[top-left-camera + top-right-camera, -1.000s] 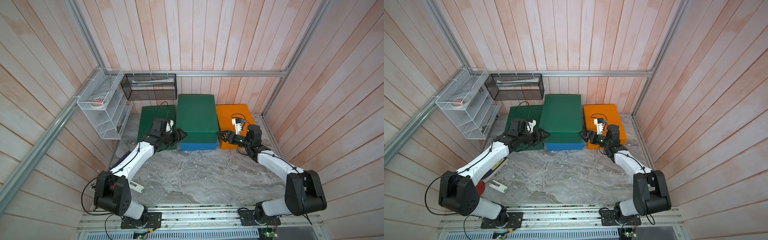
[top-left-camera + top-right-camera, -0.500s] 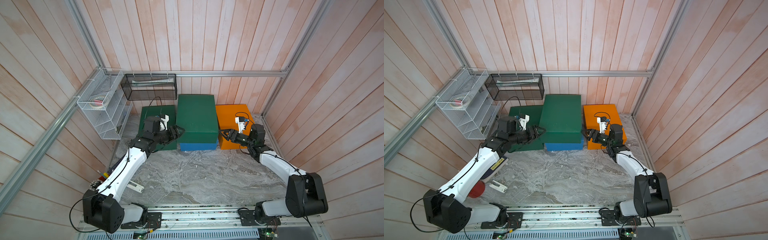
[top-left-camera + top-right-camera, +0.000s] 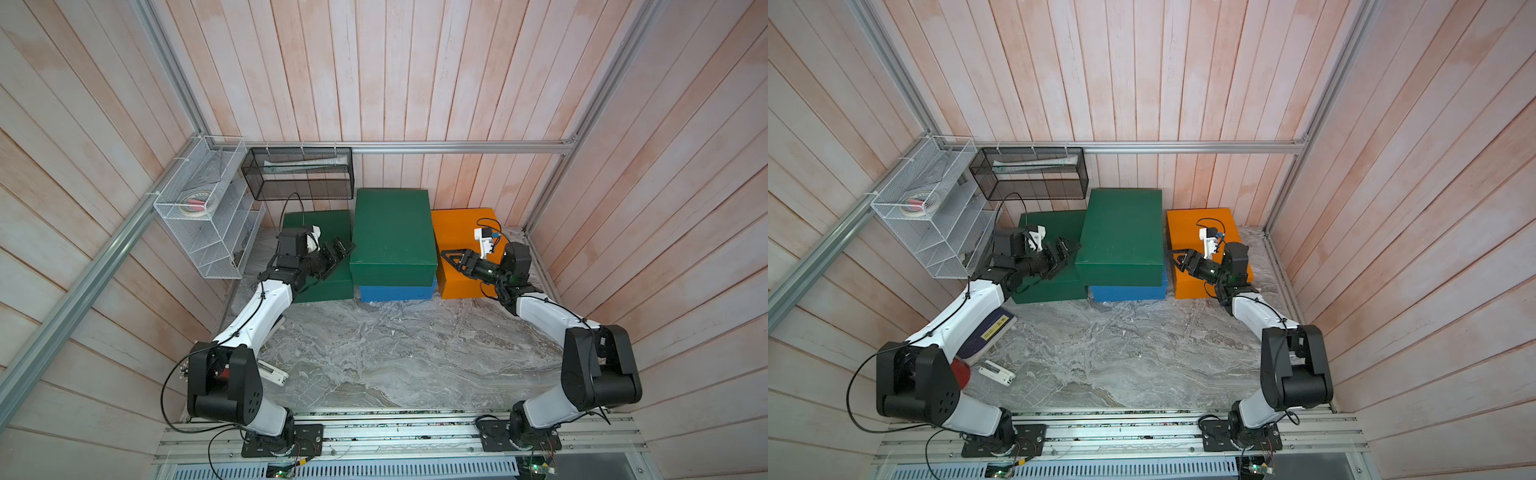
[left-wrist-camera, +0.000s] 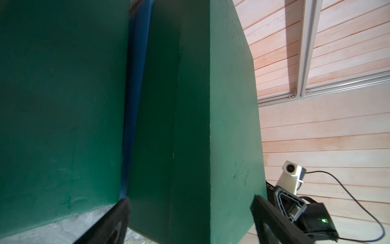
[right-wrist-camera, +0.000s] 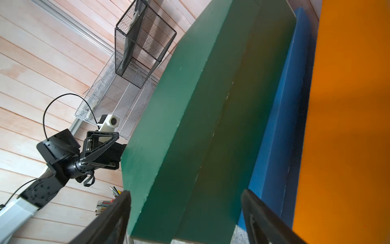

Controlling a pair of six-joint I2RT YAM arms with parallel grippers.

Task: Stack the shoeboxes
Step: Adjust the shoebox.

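A dark green shoebox [image 3: 392,230] [image 3: 1121,230] lies on top of the blue shoebox [image 3: 397,292] in the middle at the back. A second green shoebox [image 3: 320,224] stands on the floor to its left and the orange shoebox [image 3: 459,228] to its right. My left gripper [image 3: 343,249] [image 4: 191,198] is open at the upper green box's left side, over the lower green box. My right gripper [image 3: 449,259] [image 5: 185,192] is open just off that box's right side, over the orange box. Neither holds anything.
A black mesh basket [image 3: 299,178] hangs on the back wall and a white wire rack [image 3: 203,208] on the left wall. A navy book with a yellow label [image 3: 992,332] and a small white device [image 3: 996,372] lie on the marble floor under my left arm.
The left gripper has opened wider and shifted slightly toward the back wall. The right gripper has shifted a little toward the back wall, still to the right of the stack. The boxes have not moved.
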